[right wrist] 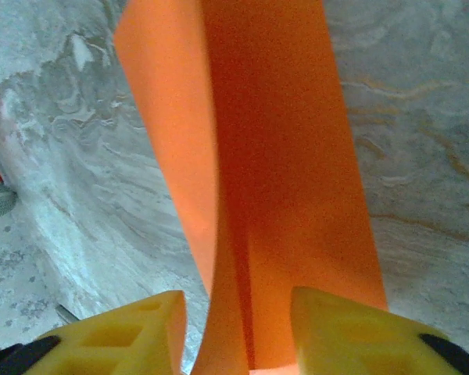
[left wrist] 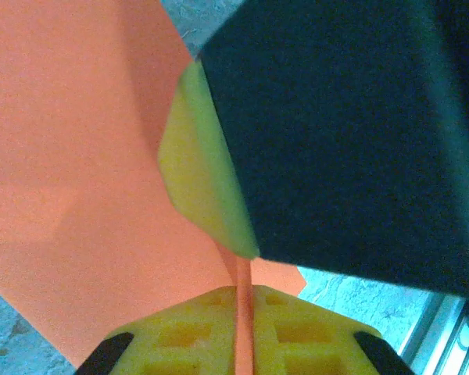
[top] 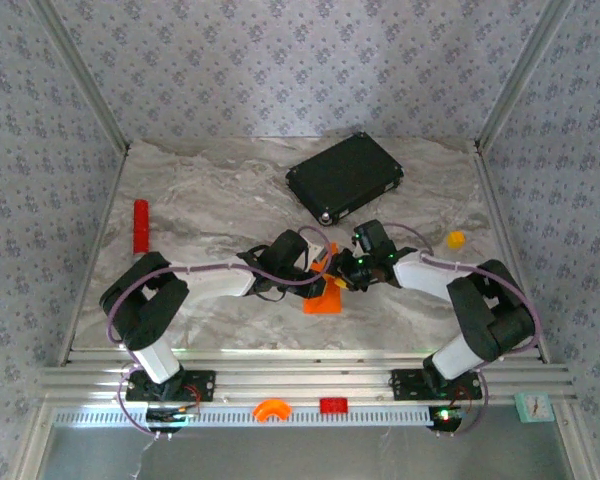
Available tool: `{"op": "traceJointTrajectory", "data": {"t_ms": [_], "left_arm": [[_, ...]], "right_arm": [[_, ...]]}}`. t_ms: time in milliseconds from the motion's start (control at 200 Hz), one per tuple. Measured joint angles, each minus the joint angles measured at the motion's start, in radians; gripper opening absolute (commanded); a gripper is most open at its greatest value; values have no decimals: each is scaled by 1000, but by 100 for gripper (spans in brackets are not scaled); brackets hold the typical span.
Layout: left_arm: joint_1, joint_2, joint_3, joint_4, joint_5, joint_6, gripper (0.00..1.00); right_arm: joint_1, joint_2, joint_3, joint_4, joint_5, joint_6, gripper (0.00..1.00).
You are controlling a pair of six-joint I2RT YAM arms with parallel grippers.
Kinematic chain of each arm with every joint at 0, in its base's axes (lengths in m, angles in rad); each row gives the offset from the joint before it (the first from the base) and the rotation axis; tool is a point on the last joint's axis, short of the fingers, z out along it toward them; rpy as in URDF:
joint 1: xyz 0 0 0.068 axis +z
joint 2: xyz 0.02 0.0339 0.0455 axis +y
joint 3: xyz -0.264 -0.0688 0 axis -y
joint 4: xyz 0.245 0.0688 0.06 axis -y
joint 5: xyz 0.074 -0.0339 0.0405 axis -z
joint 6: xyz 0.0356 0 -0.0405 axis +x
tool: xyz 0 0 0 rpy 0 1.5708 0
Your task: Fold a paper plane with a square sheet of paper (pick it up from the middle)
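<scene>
The paper plane (top: 325,302) is bright orange paper folded lengthwise, held up over the middle of the table with its lower part hanging toward the near edge. My left gripper (top: 315,268) comes in from the left. In the left wrist view its yellow fingers (left wrist: 187,336) are shut on the paper plane's (left wrist: 78,156) thin folded edge. My right gripper (top: 346,274) meets it from the right; its black body (left wrist: 344,133) looms close there. In the right wrist view the paper plane (right wrist: 273,156) runs between the right gripper's (right wrist: 238,328) spread fingers, and the jaws are open.
A black flat case (top: 345,177) lies at the back, just beyond the grippers. A red cylinder (top: 140,225) stands at the left and a small orange-yellow lump (top: 455,239) at the right. Marble tabletop (top: 210,200) spreads to the left; patterned walls enclose three sides.
</scene>
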Motion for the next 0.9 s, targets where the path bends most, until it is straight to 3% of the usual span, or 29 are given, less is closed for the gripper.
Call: {"op": "traceJointTrajectory", "data": {"t_ms": [250,605,900], "left_arm": [[0,-44,-14,-21,-1,23,25],[0,-79,-38,-44,-16,55,25],[-9,-79,-38,-43,-36,71,9]], "right_arm": [[-9,1,0,-10,0,0,24],[-13,1,0,-9,0,3,22],[-15,1,0,-6,0,7,23]]}}
